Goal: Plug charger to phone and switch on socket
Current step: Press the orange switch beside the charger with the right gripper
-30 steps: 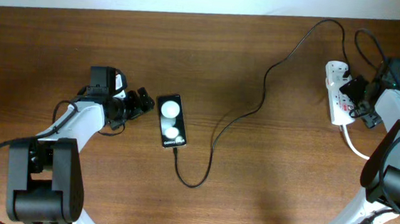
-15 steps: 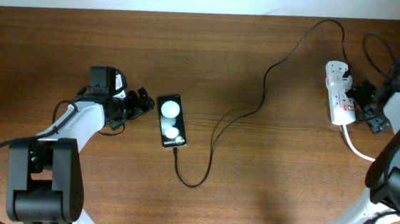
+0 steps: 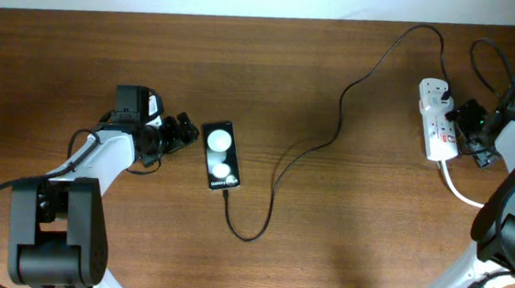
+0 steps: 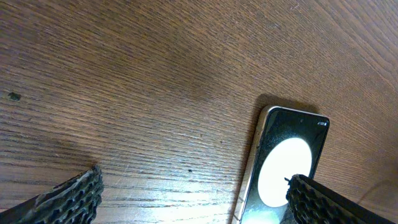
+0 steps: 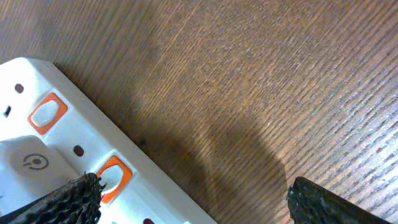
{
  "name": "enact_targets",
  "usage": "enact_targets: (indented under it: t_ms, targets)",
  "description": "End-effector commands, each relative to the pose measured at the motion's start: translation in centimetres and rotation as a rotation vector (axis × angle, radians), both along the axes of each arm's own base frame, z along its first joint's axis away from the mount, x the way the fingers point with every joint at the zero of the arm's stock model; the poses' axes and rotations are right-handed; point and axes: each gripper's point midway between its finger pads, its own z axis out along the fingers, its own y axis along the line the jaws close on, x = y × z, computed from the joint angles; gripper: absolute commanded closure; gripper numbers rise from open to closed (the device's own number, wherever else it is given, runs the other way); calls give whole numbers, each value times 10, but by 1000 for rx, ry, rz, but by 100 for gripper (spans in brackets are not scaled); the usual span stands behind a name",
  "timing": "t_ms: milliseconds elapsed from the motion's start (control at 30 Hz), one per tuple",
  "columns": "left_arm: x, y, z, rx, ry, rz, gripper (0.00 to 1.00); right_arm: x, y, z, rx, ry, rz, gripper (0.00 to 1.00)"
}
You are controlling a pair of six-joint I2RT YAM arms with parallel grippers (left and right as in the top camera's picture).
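Looking down from overhead, I see a dark brown wooden desk [image 3: 139,245] filling the view, with a pale strip along its far edge. My two arms come in from the near corners, the left one bent toward the middle-left and the right one reaching to the far right.

The charger [image 3: 274,187] is a thin black cable. It loops near the middle of the desk, climbs diagonally toward the far right and curves down to the far end of the socket [image 3: 437,121]. Its other tip meets the near end of the phone [image 3: 221,156]; I cannot tell whether it is fully seated.

The socket is a white strip lying lengthwise at the far right, with a thick white cord [image 3: 456,189] trailing from its near end. The phone lies flat left of centre, a black slab with two bright round spots on its face.

The left gripper [image 3: 185,131] sits just beside the phone's left edge without touching it. In the left wrist view its fingertips [image 4: 68,199] stand wide apart, with the phone off to the right, partly behind the right fingertip.

The right gripper [image 3: 469,119] is just beside the socket's right side. In the right wrist view its fingertips [image 5: 336,202] are spread wide, clamped on nothing, with two orange switches [image 5: 46,112] showing on the white casing.
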Motion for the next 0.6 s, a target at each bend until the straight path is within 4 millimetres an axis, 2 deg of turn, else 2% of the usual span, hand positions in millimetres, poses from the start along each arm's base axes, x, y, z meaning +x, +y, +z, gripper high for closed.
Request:
enact_targets:
  t_ms: [0, 100, 167, 200, 300, 567]
  targets:
    - [1, 1, 0, 3, -3, -5, 1, -6, -3, -10, -64, 56, -9, 1]
    - [1, 1, 0, 4, -3, -5, 1, -5, -3, -11, -70, 57, -8, 1]
    - [1, 1, 0, 3, -3, -5, 1, -5, -3, -21, -63, 70, -8, 1]
    - [1, 1, 0, 4, -3, -5, 1, -5, 2, -29, -33, 74, 4, 1]
    - [1, 1, 0, 4, -3, -5, 1, 6, 19, -28, 56, 18, 55, 1]
    - [1, 1, 0, 3, -3, -5, 1, -9, 28, -35, 60, 90, 124, 1]
